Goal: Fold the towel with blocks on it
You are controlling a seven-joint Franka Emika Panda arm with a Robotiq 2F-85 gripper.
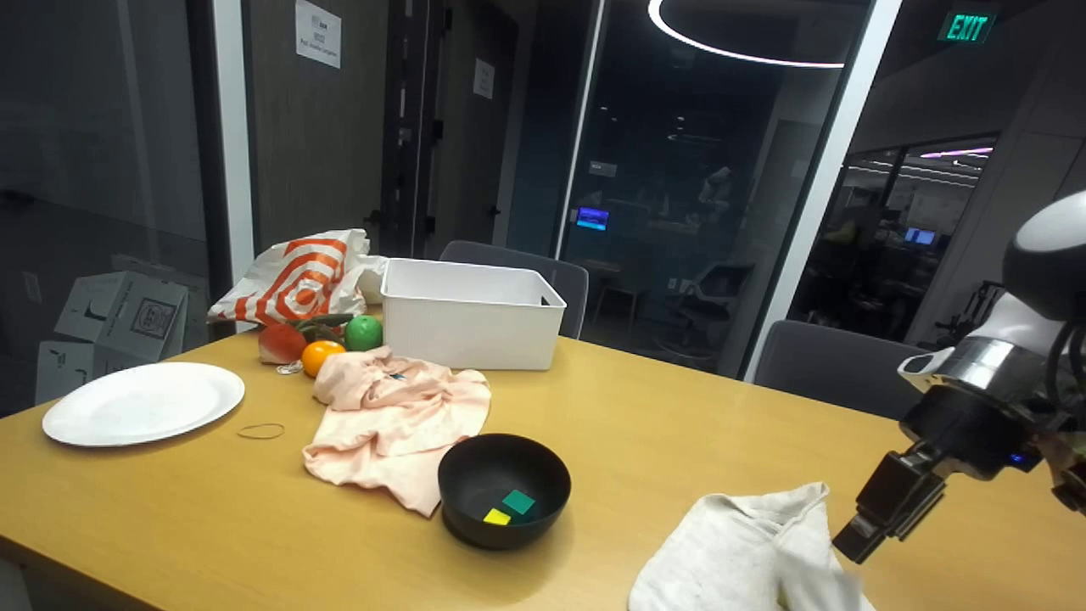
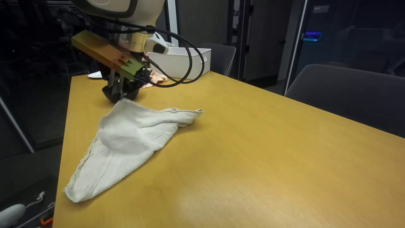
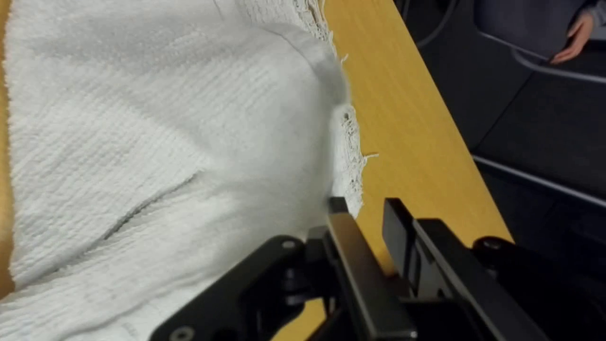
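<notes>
In an exterior view my white towel (image 1: 730, 552) lies rumpled on the table (image 1: 645, 424), the blocks (image 1: 518, 502) off it in the bowl (image 1: 505, 458). In an exterior view a flap (image 2: 123, 136) humps over the rest: I'd judge the fold half-made. The wrist view shows my gripper (image 3: 365, 206) by the frayed edge (image 3: 349, 161), fingers (image 3: 397, 227) parted, nothing pinched; next, I should press that flap flat.
</notes>
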